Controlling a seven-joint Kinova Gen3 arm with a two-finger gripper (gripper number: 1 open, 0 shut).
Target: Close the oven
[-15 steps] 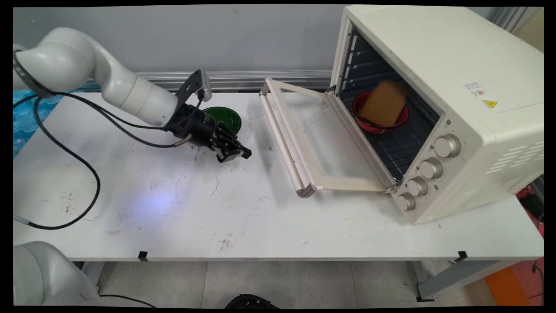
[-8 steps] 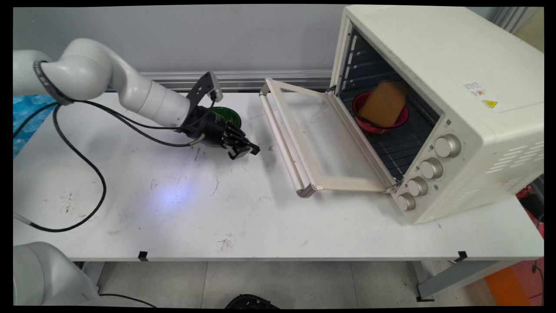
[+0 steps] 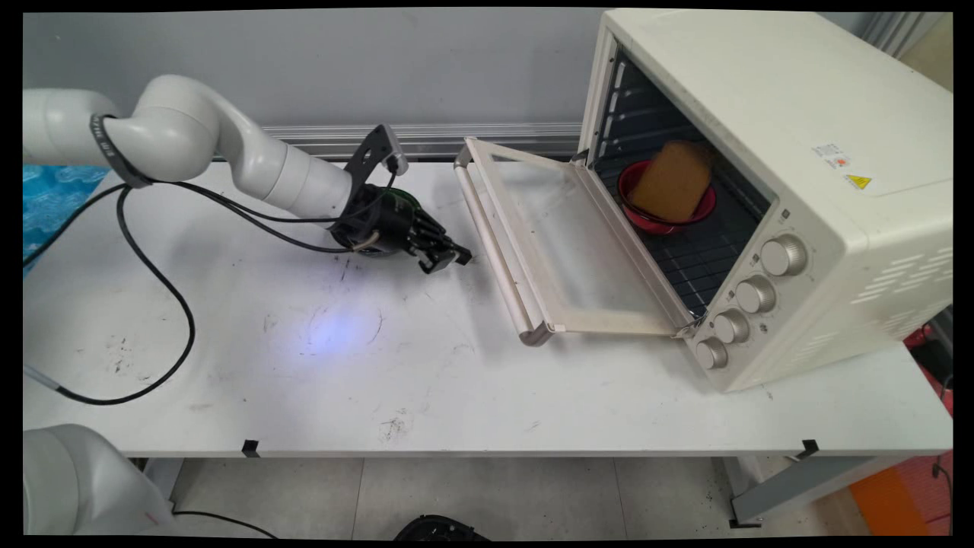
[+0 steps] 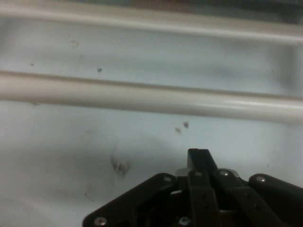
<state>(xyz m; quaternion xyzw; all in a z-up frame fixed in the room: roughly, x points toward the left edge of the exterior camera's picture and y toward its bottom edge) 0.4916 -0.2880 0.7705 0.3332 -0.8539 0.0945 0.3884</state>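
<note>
Scuffed and smudged with dark marks, the flat white tabletop (image 3: 319, 380) is stretching before a plain grey wall, with a ribbed metal rail running along its far edge. At right, a boxy cream toaster oven (image 3: 768, 175) is standing with its glass-paned door (image 3: 567, 243) lying open and level, hinged at the bottom; a smooth cylindrical handle bar (image 3: 494, 251) is running along the door's free edge. Four round knobs (image 3: 749, 297) are lining the oven's front panel in a column. Inside, on a dark wire rack, a round red bowl (image 3: 670, 213) is holding a brown slice of bread (image 3: 673, 179) with a rounded top, leaning upright against the bowl's rim.

The white, tubular arm is reaching in from the left, with black cables looping down from it onto the tabletop. Its black tool (image 3: 449, 259) is hanging low over the tabletop, pointing toward the door's handle bar and lying near it but apart from it. The tool's fingers are pressing together, clamping nothing; in the hand view they (image 4: 200, 163) are showing as a single narrow black block rising from the jointed linkage. Beyond them in that view, the pale handle bar (image 4: 151, 97) is crossing the frame as a smooth rounded rod above the speckled tabletop (image 4: 71, 156). Behind the wrist, a glossy green bowl (image 3: 403, 199) is resting on the tabletop, mostly hidden by the arm.
</note>
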